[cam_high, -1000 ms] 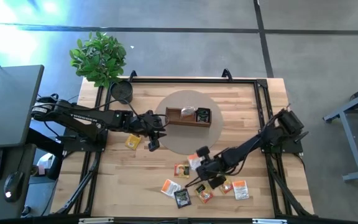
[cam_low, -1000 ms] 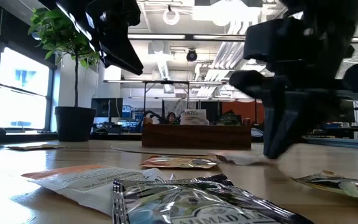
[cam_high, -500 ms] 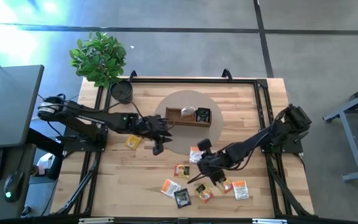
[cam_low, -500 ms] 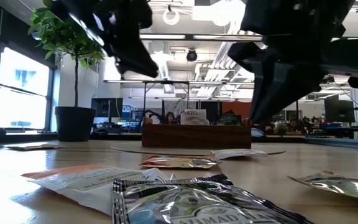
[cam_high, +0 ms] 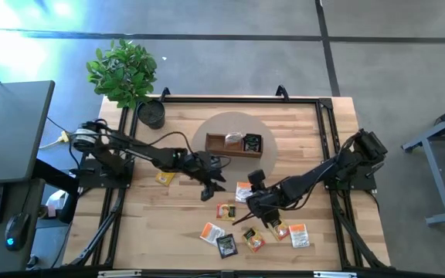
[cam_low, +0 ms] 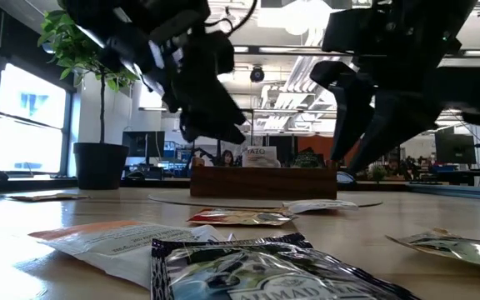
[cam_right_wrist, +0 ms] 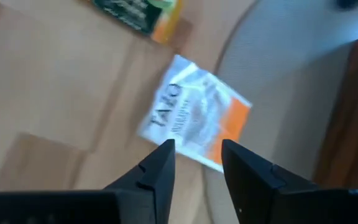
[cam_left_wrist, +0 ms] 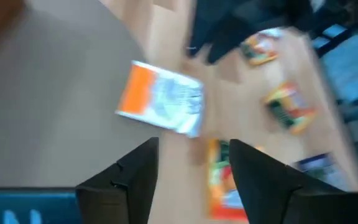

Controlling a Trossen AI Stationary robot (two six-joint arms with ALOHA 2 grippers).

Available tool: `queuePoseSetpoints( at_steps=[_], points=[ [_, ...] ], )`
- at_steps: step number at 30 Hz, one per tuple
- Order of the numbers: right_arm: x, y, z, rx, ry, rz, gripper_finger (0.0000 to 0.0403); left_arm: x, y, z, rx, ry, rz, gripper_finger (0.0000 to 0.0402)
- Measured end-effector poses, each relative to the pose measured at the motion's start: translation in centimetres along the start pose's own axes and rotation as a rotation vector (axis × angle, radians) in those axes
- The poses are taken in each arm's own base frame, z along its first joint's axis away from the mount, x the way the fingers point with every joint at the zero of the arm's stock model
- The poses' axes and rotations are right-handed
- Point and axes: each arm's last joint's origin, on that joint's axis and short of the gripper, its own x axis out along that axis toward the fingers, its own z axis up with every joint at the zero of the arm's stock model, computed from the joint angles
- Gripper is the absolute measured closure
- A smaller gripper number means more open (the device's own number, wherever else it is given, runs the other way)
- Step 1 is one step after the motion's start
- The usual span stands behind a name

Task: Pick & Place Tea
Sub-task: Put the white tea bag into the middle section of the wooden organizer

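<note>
A light wooden slatted table (cam_high: 300, 131) carries a round grey mat (cam_high: 222, 179) with a dark wooden tray (cam_high: 221, 146) on it. A white-and-orange packet (cam_high: 243, 191) lies flat at the mat's edge; a yellow packet (cam_high: 164, 177) sits apart, and more small square packets (cam_high: 224, 211) scatter near the front edge.

left wrist view: motion-blurred; print on the white-and-orange packet (cam_left_wrist: 160, 106) unreadable.
packet under left fingers (cam_left_wrist: 222, 180): partly hidden, cut by frame edge.
tray (cam_high: 233, 144) contents: a white packet and a dark packet in high view.
low view, foreground packet (cam_low: 265, 271): cut off at bottom edge.
right arm (cam_low: 407, 75): top cropped.
</note>
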Motion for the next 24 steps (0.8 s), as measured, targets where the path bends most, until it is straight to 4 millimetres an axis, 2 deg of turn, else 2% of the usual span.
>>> queuePoseSetpoints(
  at_steps=[5,13,16,19,24],
  points=[
    [1.4,0.7,-2.0,-0.066,0.011,-0.012,0.0274,1.6,0.3,-0.2,-0.187,-0.033,-0.051,0.0201],
    [3.4,1.5,-4.4,-0.241,-0.115,-0.116,0.0273,3.5,1.1,-0.6,-0.339,-0.011,0.037,0.0209],
    [3.8,1.9,-5.3,-0.318,-0.168,-0.175,0.0274,4.4,1.1,-0.2,-0.400,-0.030,0.026,0.0209],
    [4.0,2.0,-5.8,-0.350,-0.231,-0.202,0.0274,5.3,1.6,-1.0,-0.471,0.015,0.054,0.0209],
    [4.0,2.0,-6.2,-0.398,-0.297,-0.230,0.0274,7.0,1.8,-0.9,-0.536,0.041,0.021,0.0209]
  ],
)
